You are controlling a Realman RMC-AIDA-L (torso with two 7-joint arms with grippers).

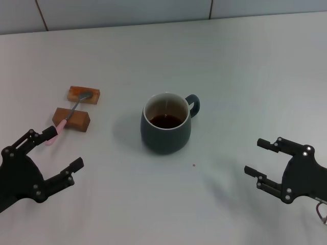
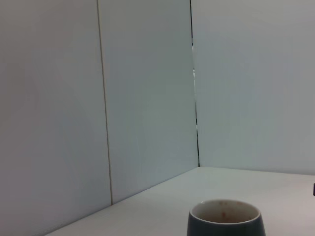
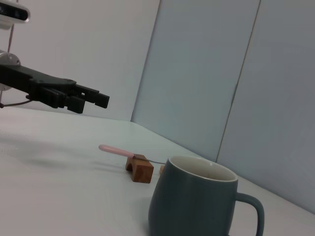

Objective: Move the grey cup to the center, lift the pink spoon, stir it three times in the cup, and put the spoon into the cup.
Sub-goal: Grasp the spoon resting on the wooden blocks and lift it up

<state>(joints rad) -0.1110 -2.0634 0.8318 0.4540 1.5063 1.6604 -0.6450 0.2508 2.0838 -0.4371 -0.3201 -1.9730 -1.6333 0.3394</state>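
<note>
Item 1: pink spoon. Lies on the left part of the worktop, bridged across 2 brown wooden blocks. Long axis runs diagonally: metal bowl on the far block, stem over the near block, pink handle pointing toward the robot and to its left, overhanging the near block. In the right wrist view the spoon sits raised off the worktop on a block.

Item 2: grey cup. Stands upright near the middle of the worktop, well apart from the spoon. Loop handle points away from the spoon, to the right and slightly far. Holds dark brown liquid, low in the pale interior. Also seen in the left wrist view and the right wrist view.

Item 3: left gripper. Hovers low at the near left, just on the near side of the spoon's handle tip, holding nothing; fingers spread wide, pointing up and right toward the cup. It shows again in the right wrist view, above the worktop.

Item 4: right gripper. At the near right, well apart from the cup; fingers partly open, pointing left, holding nothing.
</note>
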